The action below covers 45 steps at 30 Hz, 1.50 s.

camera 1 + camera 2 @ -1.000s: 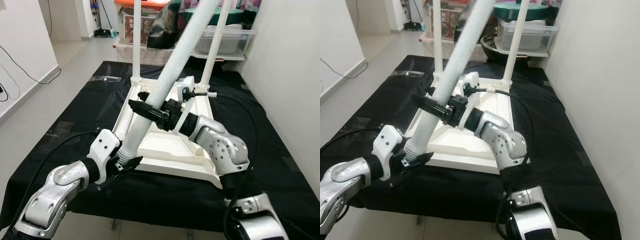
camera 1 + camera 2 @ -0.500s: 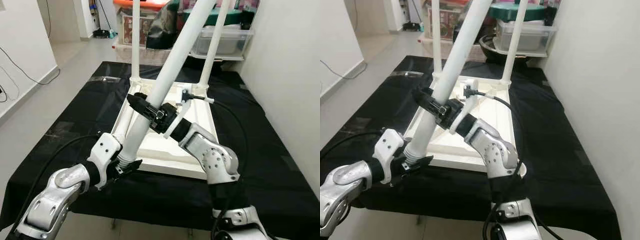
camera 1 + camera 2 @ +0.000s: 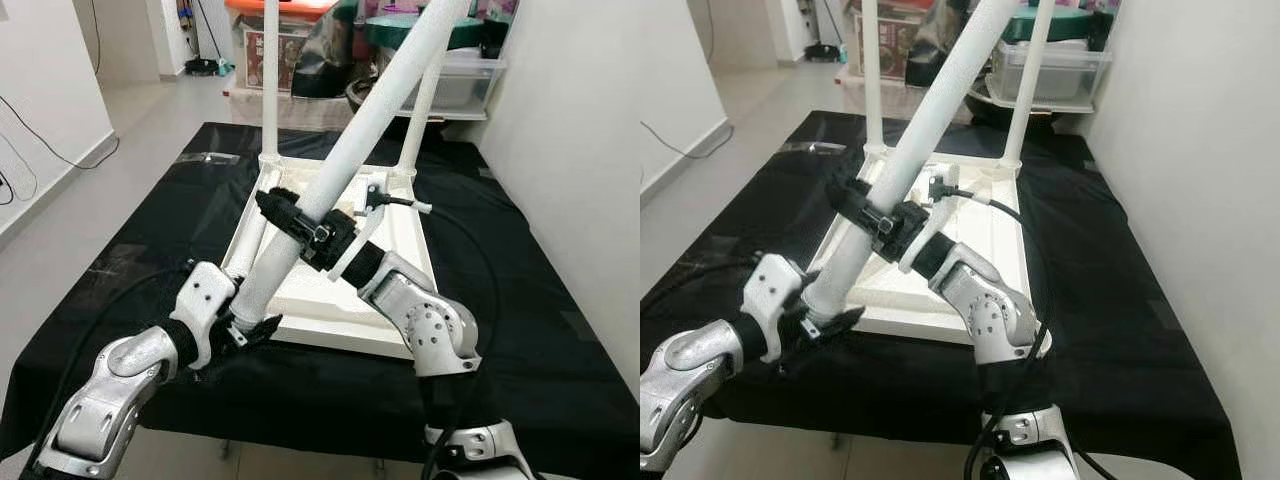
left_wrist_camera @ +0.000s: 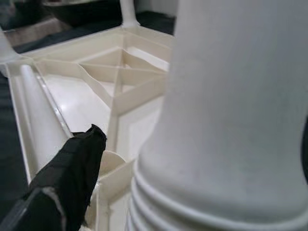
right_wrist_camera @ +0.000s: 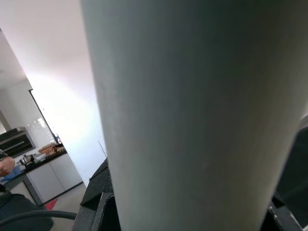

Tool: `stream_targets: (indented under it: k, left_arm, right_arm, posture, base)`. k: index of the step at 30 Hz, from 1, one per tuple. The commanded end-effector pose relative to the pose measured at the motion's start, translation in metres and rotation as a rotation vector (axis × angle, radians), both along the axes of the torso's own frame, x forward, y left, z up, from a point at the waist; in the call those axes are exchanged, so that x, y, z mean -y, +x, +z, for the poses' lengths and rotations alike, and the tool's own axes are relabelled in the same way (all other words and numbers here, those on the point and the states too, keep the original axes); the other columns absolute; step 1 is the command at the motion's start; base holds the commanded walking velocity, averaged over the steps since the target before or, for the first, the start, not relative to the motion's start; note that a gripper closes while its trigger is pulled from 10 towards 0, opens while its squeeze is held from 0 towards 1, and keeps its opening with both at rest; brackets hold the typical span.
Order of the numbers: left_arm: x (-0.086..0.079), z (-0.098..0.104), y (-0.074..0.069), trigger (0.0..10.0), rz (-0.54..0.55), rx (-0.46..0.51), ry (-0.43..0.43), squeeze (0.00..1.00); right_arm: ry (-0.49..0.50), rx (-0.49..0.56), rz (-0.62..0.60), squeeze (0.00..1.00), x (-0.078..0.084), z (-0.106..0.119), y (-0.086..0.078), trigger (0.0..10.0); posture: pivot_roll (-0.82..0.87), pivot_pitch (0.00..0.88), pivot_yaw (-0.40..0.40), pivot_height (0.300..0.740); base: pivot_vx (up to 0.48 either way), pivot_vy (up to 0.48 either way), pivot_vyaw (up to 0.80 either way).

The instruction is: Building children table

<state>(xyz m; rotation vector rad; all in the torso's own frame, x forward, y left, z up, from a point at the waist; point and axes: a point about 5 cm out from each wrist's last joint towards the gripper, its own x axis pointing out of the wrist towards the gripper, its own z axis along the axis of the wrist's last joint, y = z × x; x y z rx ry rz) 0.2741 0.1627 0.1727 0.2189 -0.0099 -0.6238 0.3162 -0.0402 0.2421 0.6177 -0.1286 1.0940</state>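
Fingers of the right gripper (image 3: 292, 214) are clamping the white leg (image 3: 345, 165) midway, the left gripper (image 3: 243, 332) open around its threaded foot at the upturned tabletop (image 3: 345, 290) corner — it needs standing upright over the socket, then twisting gently.

We see the white tabletop (image 3: 345, 290) lying upside down, ribbed underside up. Two white legs (image 3: 270, 80) stand upright in its corners at 12 o'clock. A third leg (image 3: 340, 170) tilts toward 1 o'clock, its threaded end at the near-left corner.
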Motion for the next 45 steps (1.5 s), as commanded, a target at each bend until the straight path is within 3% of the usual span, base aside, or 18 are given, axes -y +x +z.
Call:
stream_targets:
  k: [1, 6, 7, 11, 13, 15, 17, 20, 21, 22, 26, 29, 32, 45]
  left_arm:
    - [-0.005, 0.011, -0.002, 10.0, 0.015, 0.039, -0.042, 1.00]
    - [-0.003, 0.016, -0.017, 10.0, -0.059, 0.013, -0.114, 1.00]
    - [-0.003, 0.017, -0.028, 10.0, -0.109, -0.010, -0.155, 0.00]
    - [0.002, 0.018, -0.042, 10.0, -0.178, -0.044, -0.163, 0.00]
    - [0.005, 0.011, -0.050, 10.0, -0.218, -0.077, -0.115, 0.00]
    - [0.005, 0.011, -0.050, 10.0, -0.218, -0.077, -0.115, 0.00]
    - [0.006, 0.001, -0.053, 10.0, -0.218, -0.109, -0.064, 0.00]
    - [0.005, -0.002, -0.052, 10.0, -0.198, -0.114, -0.065, 0.00]
    - [0.005, -0.004, -0.050, 10.0, -0.172, -0.122, -0.085, 0.00]
    - [0.005, -0.004, -0.050, 10.0, -0.172, -0.122, -0.085, 0.00]
    - [0.006, -0.008, -0.050, 10.0, -0.156, -0.142, -0.095, 0.00]
    - [0.005, -0.023, -0.054, 10.0, -0.117, -0.196, -0.089, 0.00]
    - [0.004, -0.030, -0.056, 10.0, -0.098, -0.216, -0.085, 0.00]
    - [0.002, -0.041, -0.059, 10.0, -0.074, -0.249, -0.055, 0.00]
  right_arm:
    - [-0.003, 0.022, 0.031, 0.00, 0.000, 0.002, 0.000, 0.0]
    - [0.002, 0.081, -0.006, 0.00, 0.021, 0.011, 0.010, 0.0]
    - [-0.019, 0.120, -0.046, 0.00, 0.034, 0.016, 0.018, 0.0]
    - [-0.087, 0.144, -0.137, 0.00, 0.052, 0.019, 0.031, 0.0]
    - [-0.157, 0.165, -0.200, 0.00, 0.064, 0.021, 0.040, 0.0]
    - [-0.157, 0.165, -0.200, 0.00, 0.064, 0.021, 0.040, 0.0]
    - [-0.203, 0.197, -0.261, 0.00, 0.078, 0.029, 0.050, 0.0]
    - [-0.185, 0.226, -0.276, 0.00, 0.085, 0.039, 0.052, 0.0]
    - [-0.120, 0.287, -0.268, 0.00, 0.097, 0.059, 0.053, 0.0]
    - [-0.120, 0.287, -0.268, 0.00, 0.097, 0.059, 0.053, 0.0]
    - [-0.088, 0.361, -0.208, 0.00, 0.101, 0.071, 0.050, 0.0]
    - [0.064, 0.521, 0.210, 0.00, 0.094, 0.096, 0.015, 0.0]
    - [0.075, 0.588, 0.410, 0.00, 0.085, 0.097, -0.002, 0.0]
    - [0.060, 0.591, 0.519, 0.00, 0.078, 0.087, -0.004, 0.0]
  posture:
    - [0.14, 0.000, -0.072, 0.740]
    - [0.14, 0.000, -0.075, 0.740]
    - [0.14, 0.000, -0.075, 0.740]
    - [0.15, 0.000, -0.080, 0.740]
    - [0.16, 0.000, -0.088, 0.740]
    - [0.16, 0.000, -0.088, 0.740]
    - [0.16, 0.000, -0.086, 0.740]
    - [0.15, 0.000, -0.081, 0.740]
    - [0.15, 0.000, -0.081, 0.740]
    - [0.15, 0.000, -0.081, 0.740]
    - [0.16, 0.000, -0.078, 0.740]
    - [0.16, 0.000, -0.081, 0.740]
    - [0.16, 0.000, -0.087, 0.740]
    - [0.16, 0.000, -0.086, 0.740]
  base:
    - [0.000, 0.000, 0.00]
    - [0.000, 0.000, 0.00]
    - [0.000, 0.000, 0.00]
    - [0.000, 0.000, 0.00]
    - [0.000, 0.000, 0.00]
    - [0.000, 0.000, 0.00]
    - [0.000, 0.000, 0.00]
    - [0.000, 0.000, 0.00]
    - [0.000, 0.000, 0.00]
    - [0.000, 0.000, 0.00]
    - [0.000, 0.000, 0.00]
    - [0.000, 0.000, 0.00]
    - [0.000, 0.000, 0.00]
    - [0.000, 0.000, 0.00]
